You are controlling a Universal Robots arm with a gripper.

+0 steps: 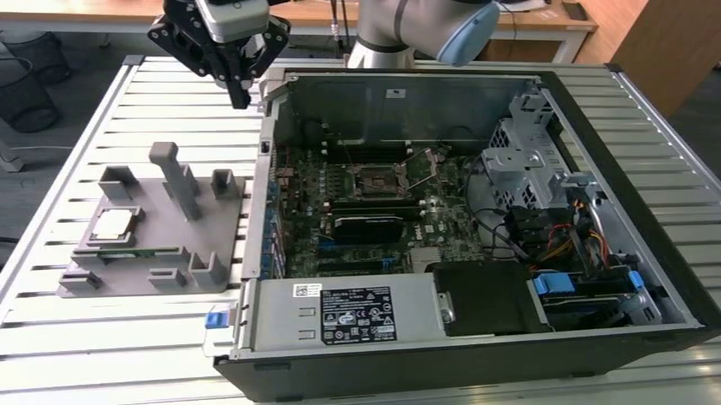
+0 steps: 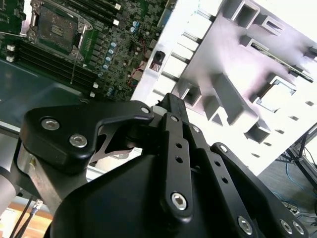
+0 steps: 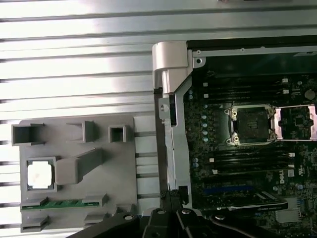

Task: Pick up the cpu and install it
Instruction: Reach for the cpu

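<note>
The cpu (image 1: 113,224) (image 3: 40,174), a small silvery square with a pale rim, lies flat in a recess of the grey holder (image 1: 135,274) (image 3: 116,168) on the slatted table, at the exterior view's left. My gripper (image 1: 239,101) (image 3: 171,197) hangs shut and empty above the table, beyond the holder and just outside the open computer case's left wall. It is well apart from the cpu. The silvery socket frame (image 1: 377,177) (image 3: 250,124) (image 2: 54,25) on the motherboard stands open, its lid swung aside.
A thin green memory strip (image 1: 130,251) (image 3: 64,203) sits in the holder beside the cpu. A tall grey post rises from the holder. The case wall (image 1: 267,152) stands between holder and motherboard. A power supply (image 1: 349,312) and drive cage (image 1: 524,152) take up the near and right sides of the case.
</note>
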